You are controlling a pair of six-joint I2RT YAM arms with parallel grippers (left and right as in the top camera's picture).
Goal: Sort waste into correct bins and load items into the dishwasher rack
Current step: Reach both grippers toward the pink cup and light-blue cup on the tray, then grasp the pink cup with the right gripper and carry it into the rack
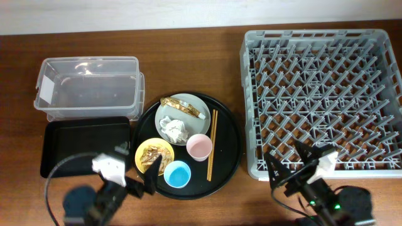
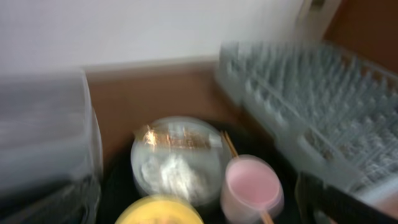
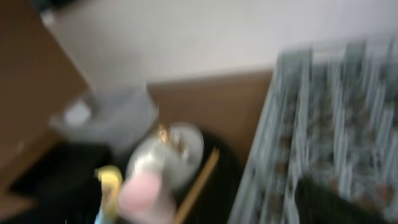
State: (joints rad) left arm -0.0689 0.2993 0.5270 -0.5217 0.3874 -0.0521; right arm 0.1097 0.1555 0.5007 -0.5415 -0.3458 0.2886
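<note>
Far left, back: clear plastic tub [image 1: 88, 94], rectangular, standing on the wooden table [image 1: 188, 56].

Just in front of it: flat black tray [image 1: 81, 147], shallow and rectangular, lying close to the tub's near wall.

Left gripper [image 1: 135, 164]: raised at the near edge of the table. Its jaws are spread and grip nothing. We place one finger by the flat black tray's right corner and the other beside the yellow bowl [image 1: 146, 148].

Centre: round black tray [image 1: 227, 135], which carries the tableware.
- Grey-green plate [image 1: 195, 100] sits at the back of it.
- Golden-brown wrapper [image 1: 184, 108] lies across the plate's far half.
- White paper napkin [image 1: 174, 129], crumpled, lies on the plate's near half.
- The yellow bowl sits front left and holds brownish food scraps [image 1: 156, 159].
- Light-blue cup [image 1: 177, 174] is nearest the front, just right of the bowl.
- Pink cup [image 1: 199, 147] stands between the plate and the blue cup.
- Wooden chopsticks [image 1: 211, 144] lie side by side, running back to front just right of the pink cup.

Right: grey dishwasher rack [image 1: 323, 94], with lattice walls and rows of upright pegs. A strip of table separates it from the round tray.

Right gripper [image 1: 290, 160]: at the rack's near left corner. Its jaws are spread and grip nothing. Both fingertips are over the rack's pegs, inside its near wall.

Both wrist views are blurred. We make out the plate, the pink cup and the rack in them.
</note>
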